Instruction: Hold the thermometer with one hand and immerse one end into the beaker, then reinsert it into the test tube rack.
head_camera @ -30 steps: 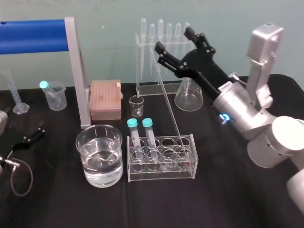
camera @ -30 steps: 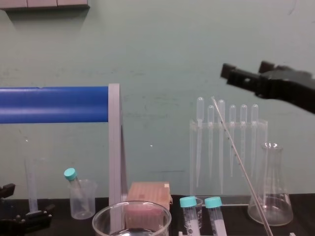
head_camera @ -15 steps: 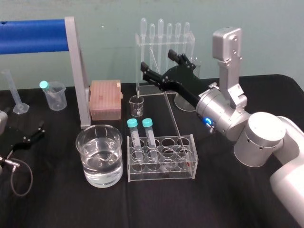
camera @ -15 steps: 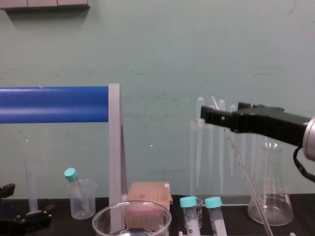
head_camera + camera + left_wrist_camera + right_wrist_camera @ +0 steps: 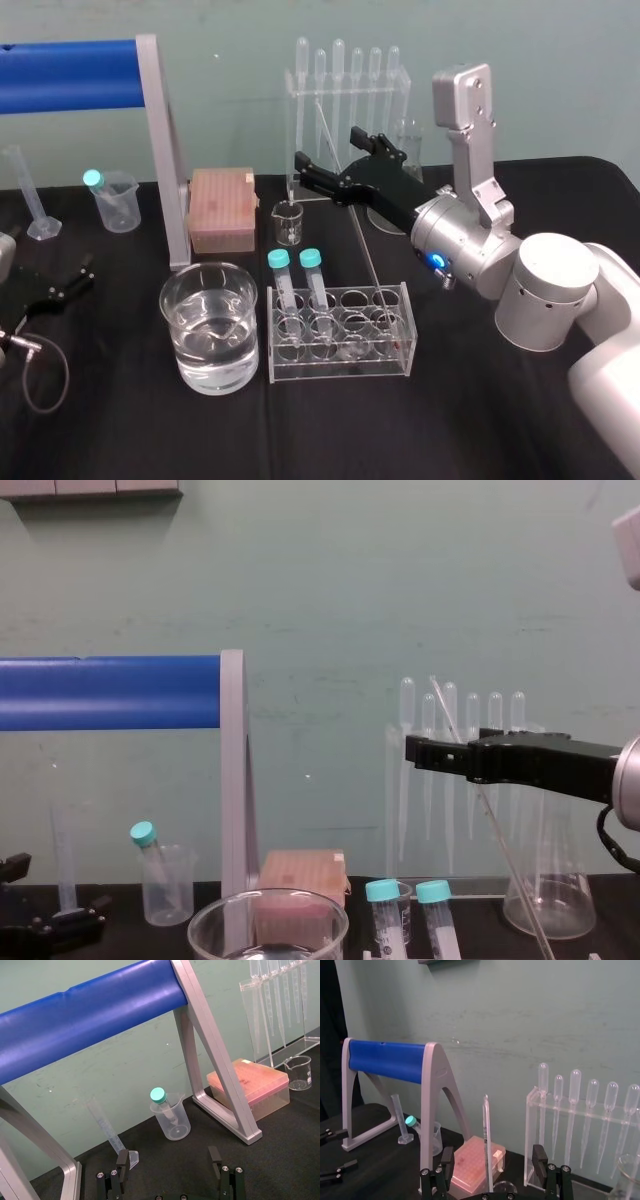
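The thermometer (image 5: 368,255) is a long thin glass rod. It leans up out of the right end of the clear test tube rack (image 5: 340,350) toward the pipettes. My right gripper (image 5: 328,150) is open around its upper part. In the right wrist view the thermometer (image 5: 486,1130) stands between the spread fingers (image 5: 447,1160), touching neither. The chest view shows the gripper (image 5: 440,752) crossing the thermometer (image 5: 510,865). The wide glass beaker (image 5: 170,300), part full of water, stands left of the rack. My left gripper (image 5: 168,1160) rests open on the table at far left.
A pipette stand (image 5: 345,85) with several pipettes stands behind the rack, with a conical flask (image 5: 548,880) beside it. A small glass beaker (image 5: 288,222), a pink tip box (image 5: 222,208), a blue-bar frame (image 5: 70,75) and a plastic beaker (image 5: 115,200) crowd the back left. Two teal-capped tubes (image 5: 280,275) sit in the rack.
My right gripper has come down and to the left, from above and right of the thermometer to around its upper part. The thermometer and left arm have not moved.
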{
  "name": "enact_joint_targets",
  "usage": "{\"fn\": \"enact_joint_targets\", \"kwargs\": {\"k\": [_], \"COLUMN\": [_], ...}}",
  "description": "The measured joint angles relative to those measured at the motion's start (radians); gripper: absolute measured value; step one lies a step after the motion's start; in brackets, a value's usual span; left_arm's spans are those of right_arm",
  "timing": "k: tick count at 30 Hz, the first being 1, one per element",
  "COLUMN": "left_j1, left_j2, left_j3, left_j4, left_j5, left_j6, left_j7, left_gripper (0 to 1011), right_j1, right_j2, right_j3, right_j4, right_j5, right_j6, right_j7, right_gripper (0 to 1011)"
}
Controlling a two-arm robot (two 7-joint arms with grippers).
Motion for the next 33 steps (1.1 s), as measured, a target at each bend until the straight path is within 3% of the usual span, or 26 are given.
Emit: {"fn": "enact_joint_targets", "kwargs": {"k": [17, 33], "left_j1": [0.000, 0.000], "left_j2": [0.000, 0.000], "left_j3": [0.000, 0.000], "left_j4": [0.000, 0.000], "left_j5": [0.000, 0.000], "left_j6": [0.000, 0.000], "left_j7": [0.000, 0.000], "left_gripper": [1008, 1008], "right_j1": [-0.003, -0.006], "right_j2": [-0.024, -0.034], "right_j3": [0.035, 0.046], "right_j4": [0.020, 0.023], "right_j5": [-0.002, -0.016], "right_j6": [0.037, 0.051], "right_j7": [0.055, 0.066], "right_gripper": [1003, 1003]}}
